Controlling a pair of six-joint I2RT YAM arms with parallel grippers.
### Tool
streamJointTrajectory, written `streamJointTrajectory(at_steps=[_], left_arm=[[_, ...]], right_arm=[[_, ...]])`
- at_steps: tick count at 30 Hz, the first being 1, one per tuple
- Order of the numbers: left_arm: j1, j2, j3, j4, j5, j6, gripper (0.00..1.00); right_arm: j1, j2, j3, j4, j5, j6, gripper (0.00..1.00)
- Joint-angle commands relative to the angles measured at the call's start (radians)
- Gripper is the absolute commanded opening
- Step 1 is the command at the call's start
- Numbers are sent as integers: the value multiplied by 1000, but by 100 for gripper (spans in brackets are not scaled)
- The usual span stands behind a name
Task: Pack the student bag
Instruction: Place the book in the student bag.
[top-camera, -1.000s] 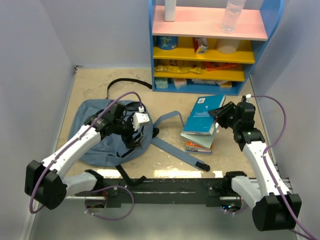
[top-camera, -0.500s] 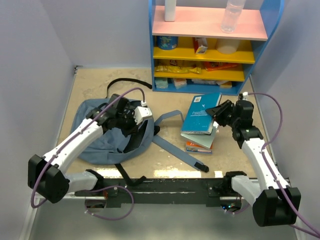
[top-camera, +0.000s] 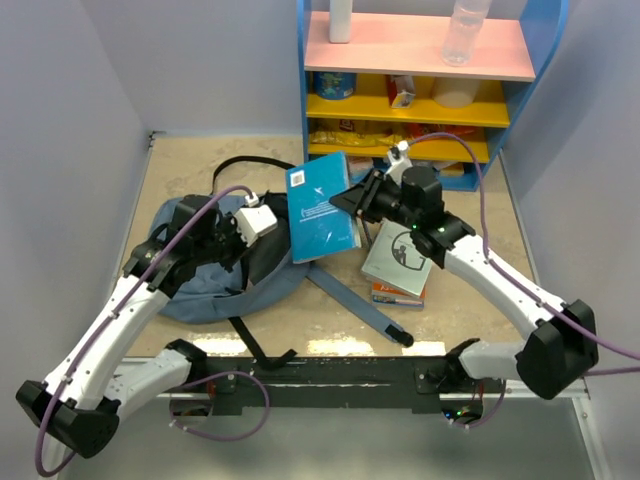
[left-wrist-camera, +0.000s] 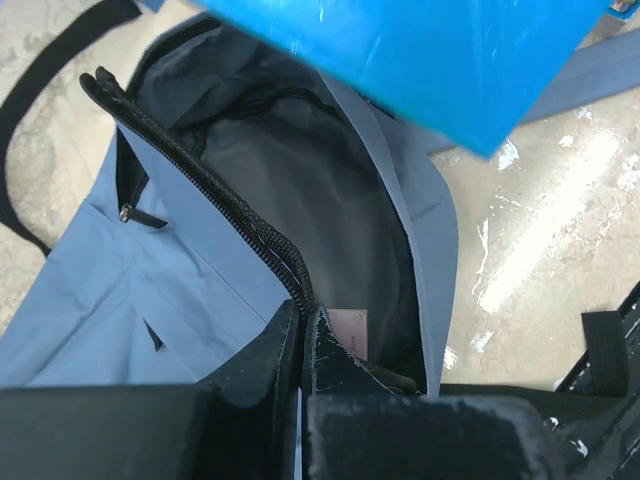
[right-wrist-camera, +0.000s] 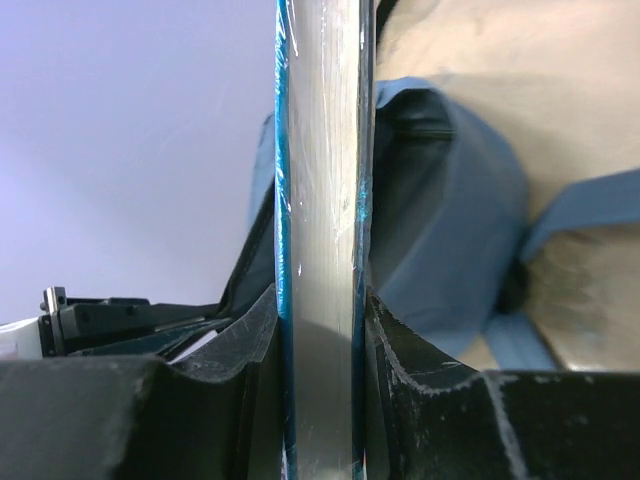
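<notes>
The student bag lies at the left of the table, grey-blue, its mouth open to a dark inside. My left gripper is shut on the bag's zipper edge and holds that flap up. My right gripper is shut on a teal book. The book hangs upright in the air just right of the bag's mouth, and its corner shows above the opening in the left wrist view.
A stack of books lies right of centre under the right arm. A blue shelf unit with bottles and packets stands at the back. The bag's blue shoulder strap and black webbing trail over the table.
My right arm lifted the teal book off the stack and swung it left to the bag. My left gripper closed on the zipper edge and drew back to the left.
</notes>
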Motion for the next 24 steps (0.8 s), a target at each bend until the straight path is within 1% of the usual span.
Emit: streamJointTrajectory(at_steps=[1, 2, 5, 6, 8, 11, 13, 16, 17, 19, 20, 22, 24], left_arm=[[6, -50, -4, 57, -38, -27, 0], [7, -53, 1, 59, -38, -26, 0], [7, -73, -4, 79, -56, -32, 0], [6, -76, -7, 85, -65, -34, 0], [6, -81, -13, 91, -65, -41, 0], [7, -90, -25, 97, -58, -44, 0], [7, -95, -38, 99, -29, -38, 0], [6, -89, -35, 79, 72, -18, 0], [6, -86, -28, 51, 146, 1, 0], [6, -78, -15, 13, 223, 57, 0], [6, -78, -13, -11, 275, 71, 0], [6, -78, -13, -51, 310, 136, 0], [6, -75, -10, -61, 315, 160, 0]], right_arm=[[100, 54, 114, 211, -6, 63, 0], [116, 95, 120, 208, -4, 67, 0], [160, 149, 145, 191, -18, 89, 0], [173, 173, 152, 161, -9, 89, 0], [190, 187, 163, 96, -6, 84, 0], [194, 178, 137, 78, 9, 95, 0], [194, 169, 119, 59, 23, 106, 0], [197, 201, 103, 87, 26, 149, 0], [199, 221, 109, 102, 23, 161, 0], [211, 299, 119, 136, 2, 207, 0], [217, 327, 134, 178, -4, 221, 0], [242, 409, 160, 214, -1, 258, 0], [271, 457, 209, 251, 14, 285, 0]])
